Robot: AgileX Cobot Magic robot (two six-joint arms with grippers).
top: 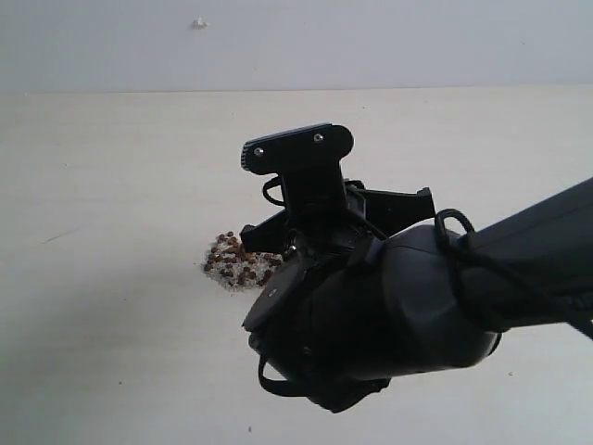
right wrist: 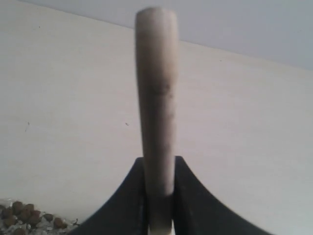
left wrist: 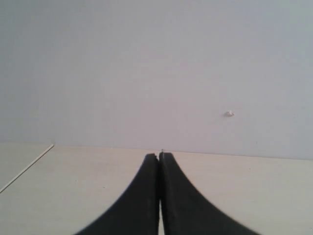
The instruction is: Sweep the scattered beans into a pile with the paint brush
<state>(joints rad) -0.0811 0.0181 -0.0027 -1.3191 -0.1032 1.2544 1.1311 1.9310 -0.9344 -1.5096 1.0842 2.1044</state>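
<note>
The beans lie gathered in one pile (top: 236,261), dark reddish-brown and mixed with off-white grains, on the pale table (top: 111,185). The right arm (top: 389,306) looms over the pile's right side and hides part of it. In the right wrist view my right gripper (right wrist: 159,164) is shut on the pale wooden handle of the paint brush (right wrist: 156,88), which sticks out past the fingertips. Its bristles are hidden. A corner of the pile (right wrist: 22,213) shows beside the jaws. My left gripper (left wrist: 159,155) is shut on nothing, away from the pile, pointing at the wall.
The table meets a plain grey wall (top: 371,37) at the back. A small white speck (top: 199,23) marks that wall, and the speck (left wrist: 229,114) also shows in the left wrist view. A thin seam (left wrist: 27,166) crosses the table there.
</note>
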